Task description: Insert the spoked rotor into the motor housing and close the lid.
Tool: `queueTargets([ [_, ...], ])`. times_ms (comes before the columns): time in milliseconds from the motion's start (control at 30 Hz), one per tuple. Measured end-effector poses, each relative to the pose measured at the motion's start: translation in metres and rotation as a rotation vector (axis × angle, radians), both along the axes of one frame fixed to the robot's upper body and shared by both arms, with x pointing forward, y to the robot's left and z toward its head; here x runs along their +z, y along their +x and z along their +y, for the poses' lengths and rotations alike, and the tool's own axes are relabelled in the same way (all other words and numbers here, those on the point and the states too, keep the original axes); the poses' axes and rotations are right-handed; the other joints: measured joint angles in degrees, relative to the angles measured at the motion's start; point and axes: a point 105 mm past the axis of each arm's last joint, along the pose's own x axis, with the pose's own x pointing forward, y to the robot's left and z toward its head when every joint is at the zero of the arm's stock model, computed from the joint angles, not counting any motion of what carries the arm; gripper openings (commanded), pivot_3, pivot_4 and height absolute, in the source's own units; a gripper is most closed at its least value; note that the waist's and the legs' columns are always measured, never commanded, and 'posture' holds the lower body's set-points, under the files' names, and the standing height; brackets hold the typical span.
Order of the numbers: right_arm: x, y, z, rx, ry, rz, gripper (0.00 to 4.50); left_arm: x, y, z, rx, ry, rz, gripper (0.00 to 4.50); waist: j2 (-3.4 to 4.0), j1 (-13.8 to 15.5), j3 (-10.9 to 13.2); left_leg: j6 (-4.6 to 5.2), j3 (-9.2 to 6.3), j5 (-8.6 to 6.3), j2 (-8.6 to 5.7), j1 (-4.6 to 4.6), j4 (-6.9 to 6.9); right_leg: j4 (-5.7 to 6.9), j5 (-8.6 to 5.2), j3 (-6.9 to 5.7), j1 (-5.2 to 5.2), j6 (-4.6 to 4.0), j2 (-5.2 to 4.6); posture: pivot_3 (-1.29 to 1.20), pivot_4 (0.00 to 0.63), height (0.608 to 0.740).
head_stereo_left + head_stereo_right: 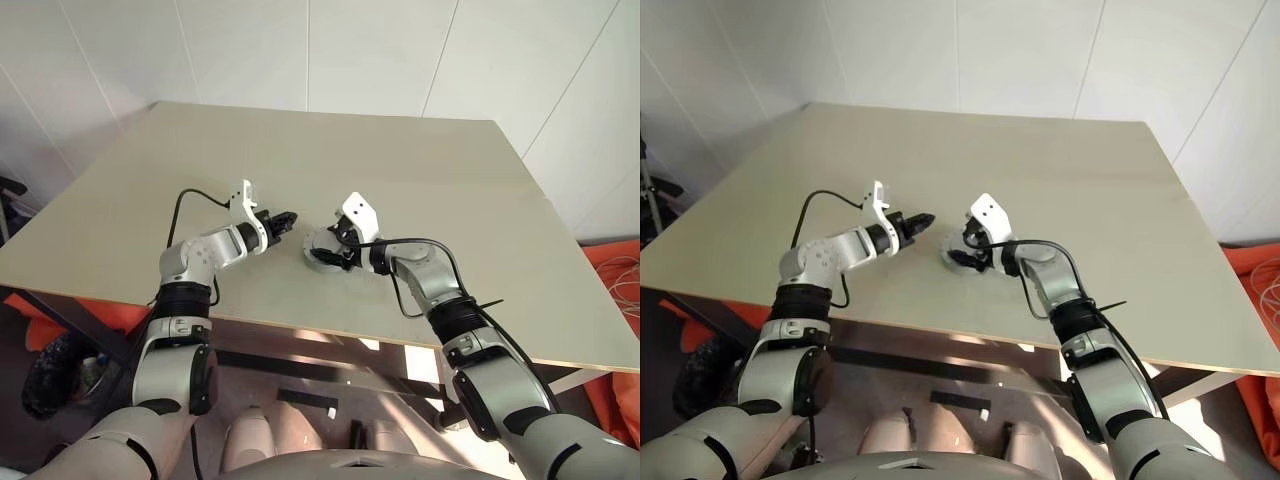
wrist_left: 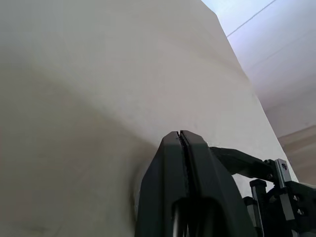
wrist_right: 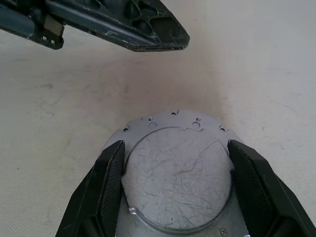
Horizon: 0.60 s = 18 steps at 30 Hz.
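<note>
A round silver-grey metal part, which I take for the motor housing [image 3: 177, 182], lies flat on the table. Its upper face is a plain scratched disc over a wider rim with small holes. My right gripper [image 3: 176, 144] has one finger against each side of it and grips it. It shows as a pale round shape [image 1: 318, 244] at the tip of the right gripper [image 1: 326, 250]. My left gripper [image 1: 287, 217] is shut and empty, a short way to the part's left and just above the table. The spoked rotor is out of view; the lid is the scratched disc.
The beige table [image 1: 400, 170] is bare around the two grippers. Its front edge runs close below both forearms. A black cable [image 1: 185, 200] loops off the left wrist. Orange material [image 1: 615, 270] lies on the floor at the right.
</note>
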Motion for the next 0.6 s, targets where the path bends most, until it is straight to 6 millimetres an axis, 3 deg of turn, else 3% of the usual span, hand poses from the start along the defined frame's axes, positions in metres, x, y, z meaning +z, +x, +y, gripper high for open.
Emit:
queueTargets([
  [233,0.001,0.000,0.001,-0.002,0.002,-0.005,3.20,-0.013,-0.007,-0.033,-0.176,0.071,0.143,0.05,0.00,0.0,0.0,0.00,0.00,0.00,-0.02,0.01,-0.04,-0.02,0.00,0.00,-0.02,0.00,0.00,0.00,0.000,0.740],
  [600,0.001,0.000,0.001,-0.010,0.005,-0.011,3.20,-0.020,-0.015,-0.039,-0.233,-0.043,0.292,0.05,0.01,0.0,0.0,0.01,0.00,0.00,-0.04,0.08,-0.08,-0.08,-0.01,0.00,0.06,0.01,-0.01,0.00,0.000,0.740],
])
